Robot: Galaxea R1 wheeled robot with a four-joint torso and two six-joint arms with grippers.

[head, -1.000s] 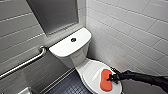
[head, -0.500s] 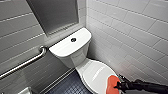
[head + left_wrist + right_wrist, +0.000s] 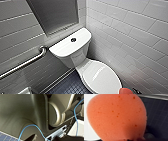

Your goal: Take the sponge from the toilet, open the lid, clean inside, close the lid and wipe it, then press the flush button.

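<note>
**Right claw pinching the sponge at the lid's near rim**
The right claw (image 3: 135,91) is clamped on the sponge (image 3: 116,117), at the near rim of the shut lid (image 3: 102,77); whether sponge and lid touch cannot be told. The left claw (image 3: 71,138) shows dark, its spread impossible to tell. Farther back, the flush button (image 3: 73,39) sits mid-tank on the toilet (image 3: 75,53), with a grab bar (image 3: 23,63) on the left wall.

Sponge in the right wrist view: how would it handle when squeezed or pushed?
The sponge looks porous, with small pits, so probably light and squashy. Its matte foam likely grips rather than slips; the rounded pad shouldn't roll.
</note>
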